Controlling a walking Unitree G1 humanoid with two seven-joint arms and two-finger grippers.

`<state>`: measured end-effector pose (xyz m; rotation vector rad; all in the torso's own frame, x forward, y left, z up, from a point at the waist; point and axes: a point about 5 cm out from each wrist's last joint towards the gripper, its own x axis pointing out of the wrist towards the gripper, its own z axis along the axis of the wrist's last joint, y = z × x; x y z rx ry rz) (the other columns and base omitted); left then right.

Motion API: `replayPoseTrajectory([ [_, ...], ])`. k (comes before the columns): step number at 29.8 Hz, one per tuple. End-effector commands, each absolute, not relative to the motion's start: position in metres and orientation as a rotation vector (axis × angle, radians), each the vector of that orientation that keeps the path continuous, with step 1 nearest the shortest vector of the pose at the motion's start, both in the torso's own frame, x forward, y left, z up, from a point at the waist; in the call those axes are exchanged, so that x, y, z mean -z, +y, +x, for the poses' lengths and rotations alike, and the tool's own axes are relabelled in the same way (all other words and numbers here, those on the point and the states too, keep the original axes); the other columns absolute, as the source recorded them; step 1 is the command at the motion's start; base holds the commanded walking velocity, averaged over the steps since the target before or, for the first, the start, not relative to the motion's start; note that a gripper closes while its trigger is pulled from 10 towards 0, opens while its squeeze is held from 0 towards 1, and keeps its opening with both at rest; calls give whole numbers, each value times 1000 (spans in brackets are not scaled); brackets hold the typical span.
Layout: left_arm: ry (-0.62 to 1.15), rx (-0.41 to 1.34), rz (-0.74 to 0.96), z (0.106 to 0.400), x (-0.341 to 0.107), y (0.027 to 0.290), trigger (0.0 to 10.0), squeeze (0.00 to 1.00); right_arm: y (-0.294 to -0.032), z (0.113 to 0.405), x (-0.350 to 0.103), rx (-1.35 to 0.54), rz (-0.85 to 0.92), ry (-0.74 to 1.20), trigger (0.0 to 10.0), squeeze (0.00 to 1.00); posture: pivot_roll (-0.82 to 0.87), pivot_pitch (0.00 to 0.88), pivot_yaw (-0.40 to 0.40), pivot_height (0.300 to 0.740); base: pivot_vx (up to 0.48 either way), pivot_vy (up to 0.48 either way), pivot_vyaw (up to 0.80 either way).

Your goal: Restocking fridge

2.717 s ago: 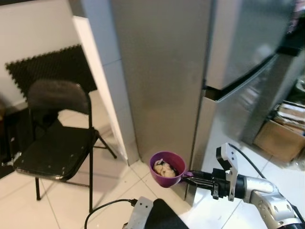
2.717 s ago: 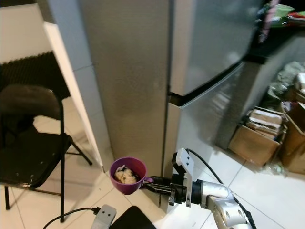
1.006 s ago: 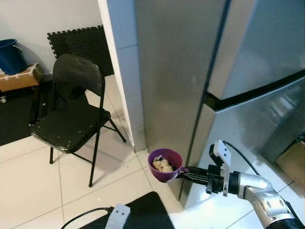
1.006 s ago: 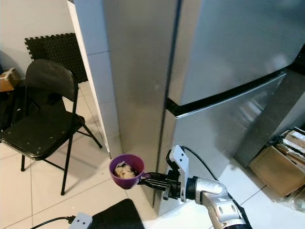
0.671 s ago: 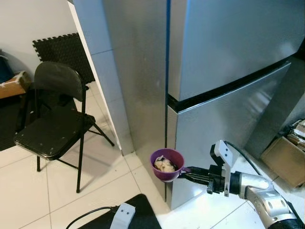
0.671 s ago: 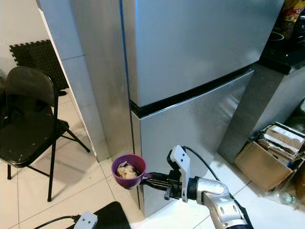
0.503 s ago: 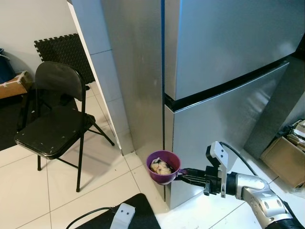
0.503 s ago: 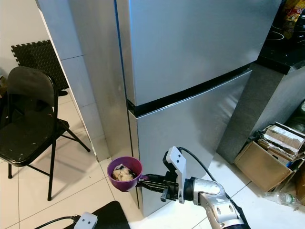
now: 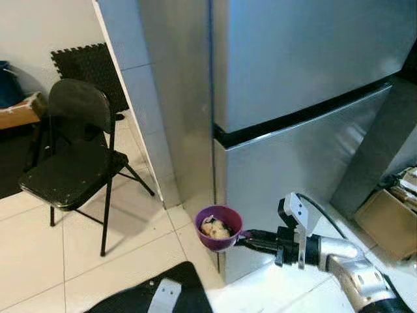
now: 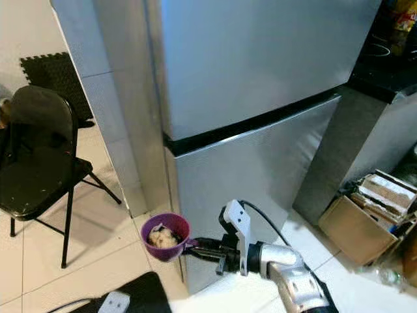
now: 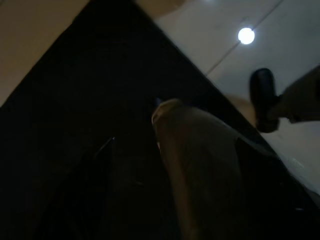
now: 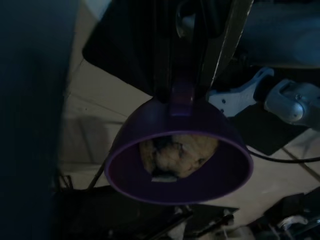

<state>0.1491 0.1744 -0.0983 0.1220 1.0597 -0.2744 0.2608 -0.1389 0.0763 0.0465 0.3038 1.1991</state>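
Right gripper (image 9: 247,240) reaches out low toward the fridge (image 9: 293,98), fingers pinched tight on the short handle of a purple cup (image 9: 217,228), held level w/ rim up. Cup has pale, crumpled food inside (image 9: 215,228); wrist view shows the same beige lump in the bottom of the cup (image 12: 177,162), handle clamped between both black fingers (image 12: 220,45). Cup sits just in front of the fridge's lower front corner, by the bottom door (image 9: 293,176), near it but can't tell if touching. Both fridge doors closed, dark seam between upper & lower door above the cup. Black folding chair (image 9: 68,156) stands on white tile floor (image 9: 78,261) well to the left of the fridge, black foam mat (image 9: 85,65) against the wall behind it. Cardboard boxes (image 10: 361,215) on the floor to the right of the fridge. Left arm hangs idle; its wrist view is very dark, can't tell gripper state.
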Motion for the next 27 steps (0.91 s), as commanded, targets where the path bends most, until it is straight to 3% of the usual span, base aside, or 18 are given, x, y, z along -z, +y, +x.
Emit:
replayPoseTrajectory([
  [1,1056,241,122,149,98,181,10000,0,-136,261,-79,-1213,57,283,10000,0,-35,0,16,740,0,0,0],
  [7,984,98,58,159,89,208,10000,0,-135,253,-81,-1272,93,295,10000,0,-34,0,19,740,0,0,0],
  [15,863,33,55,184,72,229,10000,0,-137,241,-84,-1352,119,309,10000,0,-39,0,27,740,0,0,0],
  [21,622,-33,4,227,35,255,10000,0,-143,234,-81,-1369,117,335,10000,0,-40,0,28,740,0,0,0],
  [23,495,21,-28,249,13,261,10000,0,-143,232,-81,-1380,121,346,10000,0,-40,0,28,740,0,0,0],
  [27,423,67,-27,262,-2,263,10000,0,-143,230,-80,-1390,122,354,10000,0,-38,0,27,740,0,0,0],
])
